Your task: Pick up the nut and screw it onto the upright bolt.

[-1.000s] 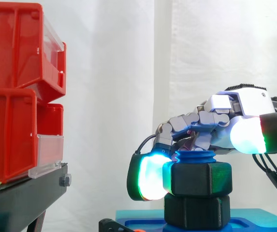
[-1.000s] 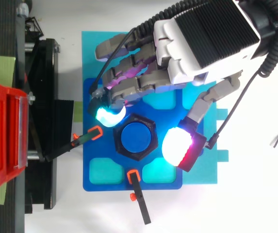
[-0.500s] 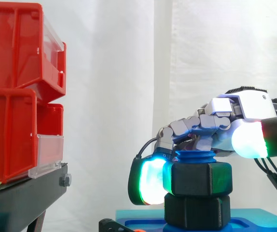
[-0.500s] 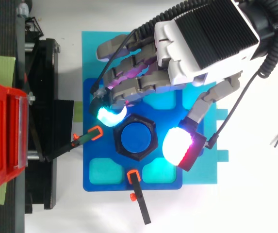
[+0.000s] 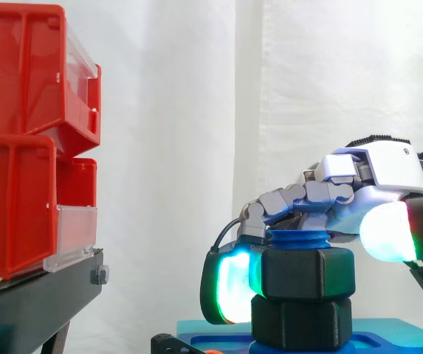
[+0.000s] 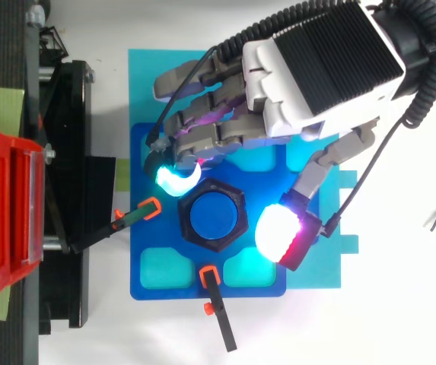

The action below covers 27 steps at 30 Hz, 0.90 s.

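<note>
A black hex nut (image 5: 307, 273) sits on the upright blue bolt (image 5: 297, 240), whose threaded top pokes out above it. Under the nut a second black hex piece (image 5: 300, 322) rests on the blue fixture plate (image 6: 157, 228). From above, the nut (image 6: 214, 187) rings the bolt's blue top (image 6: 214, 217). My hand (image 6: 324, 68) reaches in from the upper right with its fingers curled round the nut. A cyan-green finger pad (image 5: 229, 289) presses on the nut's left face. The thumb pad (image 6: 281, 237) hangs close by its right side, slightly apart.
Red bins (image 5: 19, 140) stack on a black stand (image 5: 34, 302) at the left. Two black clamps with orange tips (image 6: 151, 207) (image 6: 210, 275) point at the nut from the left and the near side. A cyan plate (image 6: 332, 266) lies under the fixture.
The hand has sunk slightly and shifted right. The thumb pad dropped lower beside the nut, and the finger pad moved in against the nut's left face. The nut looks unmoved.
</note>
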Tool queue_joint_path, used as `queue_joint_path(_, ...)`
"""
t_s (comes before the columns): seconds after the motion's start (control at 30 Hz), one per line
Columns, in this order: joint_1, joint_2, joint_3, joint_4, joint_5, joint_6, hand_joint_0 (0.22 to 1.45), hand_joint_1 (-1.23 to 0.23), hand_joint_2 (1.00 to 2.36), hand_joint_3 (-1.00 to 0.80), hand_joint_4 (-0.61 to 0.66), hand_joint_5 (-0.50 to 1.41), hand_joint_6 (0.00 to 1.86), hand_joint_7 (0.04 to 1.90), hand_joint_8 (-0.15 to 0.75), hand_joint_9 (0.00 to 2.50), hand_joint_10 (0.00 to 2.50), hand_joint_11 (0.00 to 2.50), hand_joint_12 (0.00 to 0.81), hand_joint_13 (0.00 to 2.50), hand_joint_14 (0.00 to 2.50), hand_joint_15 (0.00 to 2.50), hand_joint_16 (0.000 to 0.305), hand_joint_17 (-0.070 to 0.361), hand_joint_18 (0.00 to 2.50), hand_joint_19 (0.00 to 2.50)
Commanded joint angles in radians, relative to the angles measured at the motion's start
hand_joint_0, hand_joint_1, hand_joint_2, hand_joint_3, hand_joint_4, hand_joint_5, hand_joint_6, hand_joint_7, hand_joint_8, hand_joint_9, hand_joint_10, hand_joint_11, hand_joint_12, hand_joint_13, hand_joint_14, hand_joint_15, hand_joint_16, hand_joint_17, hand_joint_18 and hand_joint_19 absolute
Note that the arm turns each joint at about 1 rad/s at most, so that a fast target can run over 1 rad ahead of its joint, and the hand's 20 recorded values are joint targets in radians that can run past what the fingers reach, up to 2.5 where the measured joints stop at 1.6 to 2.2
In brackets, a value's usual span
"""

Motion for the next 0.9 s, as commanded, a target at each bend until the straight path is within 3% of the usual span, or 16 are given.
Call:
queue_joint_path(0.0, 0.001, 0.0, 0.0, 0.0, 0.0, 0.0, 0.45, -0.47, 1.0, -0.5, 0.21, -0.07, 0.5, 1.19, 0.292, 0.99, 0.0, 0.04, 0.372, 0.62, 0.0, 0.03, 0.044, 0.099, 0.27, 0.05)
queue_joint_path(0.3, -0.002, 0.001, 0.0, -0.002, 0.0, 0.0, 0.5, -0.65, 1.0, -0.5, 0.19, -0.07, 0.5, 1.41, 0.279, 0.96, 0.0, 0.12, 0.359, 0.61, 0.0, 0.06, 0.041, 0.092, 0.26, 0.07)
queue_joint_path(0.53, 0.002, 0.0, 0.0, 0.004, 0.0, 0.001, 0.53, -0.69, 1.0, -0.49, 0.18, -0.07, 0.5, 1.51, 0.277, 0.97, 0.0, 0.14, 0.352, 0.61, 0.0, 0.06, 0.039, 0.088, 0.26, 0.08)
queue_joint_path(0.77, 0.004, 0.0, 0.0, 0.004, 0.0, 0.001, 0.55, -0.7, 1.01, -0.39, 0.16, -0.08, 0.55, 1.51, 0.281, 0.99, 0.01, 0.16, 0.344, 0.62, 0.0, 0.07, 0.038, 0.085, 0.26, 0.09)
queue_joint_path(0.87, 0.002, 0.001, 0.0, 0.003, 0.0, 0.0, 0.57, -0.72, 1.01, -0.31, 0.17, -0.09, 0.64, 1.38, 0.291, 1.0, 0.01, 0.16, 0.361, 0.64, 0.0, 0.07, 0.041, 0.092, 0.29, 0.08)
